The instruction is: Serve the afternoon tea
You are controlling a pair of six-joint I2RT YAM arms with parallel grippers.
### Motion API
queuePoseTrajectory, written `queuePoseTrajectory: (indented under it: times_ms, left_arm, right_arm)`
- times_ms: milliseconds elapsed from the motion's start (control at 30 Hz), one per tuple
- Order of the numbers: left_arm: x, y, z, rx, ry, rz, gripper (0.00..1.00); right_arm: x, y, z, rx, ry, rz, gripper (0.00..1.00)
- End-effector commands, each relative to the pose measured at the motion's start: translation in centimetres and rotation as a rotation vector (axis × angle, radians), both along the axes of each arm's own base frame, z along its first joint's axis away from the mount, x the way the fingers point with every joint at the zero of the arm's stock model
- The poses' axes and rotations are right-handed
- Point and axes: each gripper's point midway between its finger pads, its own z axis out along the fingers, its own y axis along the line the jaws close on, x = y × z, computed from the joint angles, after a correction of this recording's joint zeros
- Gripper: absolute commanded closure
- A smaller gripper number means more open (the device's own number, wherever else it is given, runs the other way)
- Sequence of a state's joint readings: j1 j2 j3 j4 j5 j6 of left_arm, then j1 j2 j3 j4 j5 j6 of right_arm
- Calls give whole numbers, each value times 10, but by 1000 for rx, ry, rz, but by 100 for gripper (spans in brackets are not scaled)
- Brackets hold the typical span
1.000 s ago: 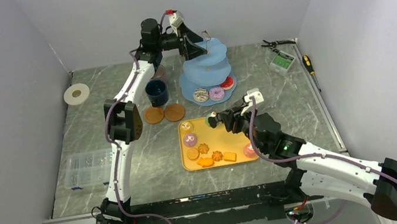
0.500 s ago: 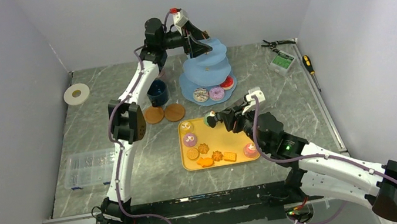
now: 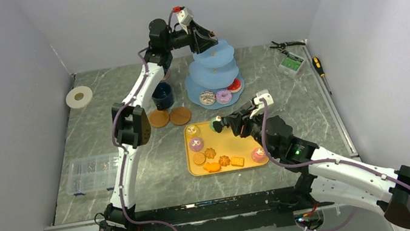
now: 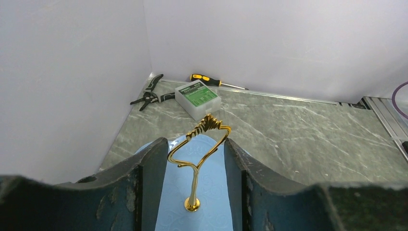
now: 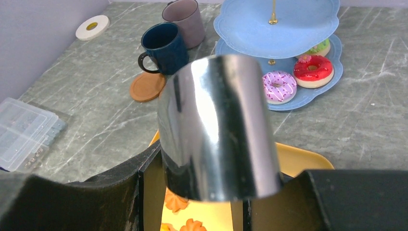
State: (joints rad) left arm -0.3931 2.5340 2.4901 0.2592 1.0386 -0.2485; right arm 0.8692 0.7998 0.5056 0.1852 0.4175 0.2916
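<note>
The light-blue three-tier stand (image 3: 211,68) stands at the back, with doughnuts (image 3: 223,95) on its bottom tier. My left gripper (image 3: 204,41) is at its top, fingers against both sides of the gold handle (image 4: 197,149). My right gripper (image 3: 239,121) is shut on a shiny metal cylinder over the yellow tray (image 3: 242,137); a small teal treat (image 3: 215,125) sits at the cylinder's tip. Cupcakes (image 3: 196,144) and orange biscuits (image 3: 222,162) lie on the tray. The dark-blue mug (image 3: 161,95) stands behind two brown coasters (image 3: 159,118). The mauve mug (image 5: 185,17) is behind it.
A white tape roll (image 3: 79,97) lies at the far left and a clear plastic box (image 3: 90,174) at the near left. Pliers (image 3: 287,45), a green-labelled box (image 3: 292,64) and a screwdriver (image 3: 319,66) lie at the back right. Walls enclose three sides.
My left gripper moved right and up onto the stand's top handle. My right gripper with the metal cylinder barely moved over the tray.
</note>
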Motion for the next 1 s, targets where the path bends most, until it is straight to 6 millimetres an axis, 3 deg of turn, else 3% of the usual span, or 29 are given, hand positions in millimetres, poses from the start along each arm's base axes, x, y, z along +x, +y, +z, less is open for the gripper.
queuePoseTrajectory:
  times_ms: [0, 233, 400, 700, 967]
  left_arm:
    - [-5, -3, 34, -41, -96, 19, 49]
    - [-9, -6, 38, -41, -112, 10, 54]
    - [-13, -7, 46, -49, -136, 13, 73]
    - [-16, -5, 58, -59, -167, 63, 74]
    - [-21, -7, 67, -62, -233, 269, 82]
  right_arm:
    - [1, 1, 33, 87, -58, -2, 69]
    - [0, 0, 32, 88, -58, -5, 70]
    - [0, 0, 31, 86, -55, -2, 70]
    - [0, -3, 29, 83, -54, -13, 71]
    - [7, -16, 35, 43, -89, -79, 71]
